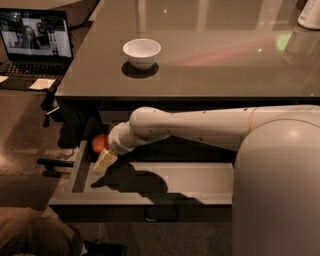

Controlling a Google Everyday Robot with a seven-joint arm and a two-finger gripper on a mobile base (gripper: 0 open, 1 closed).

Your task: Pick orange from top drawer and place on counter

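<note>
The orange (99,143) lies in the back left corner of the open top drawer (195,186), partly hidden behind my wrist. My gripper (104,163) is inside the drawer at its left end, just in front of and below the orange, pointing down and left. My white arm reaches across from the right, under the front edge of the counter (225,65).
A white bowl (142,52) stands on the counter near its left side. An open laptop (35,42) sits on a lower surface at far left. A white object (310,15) stands at the counter's far right corner. The drawer handle (161,215) faces the camera.
</note>
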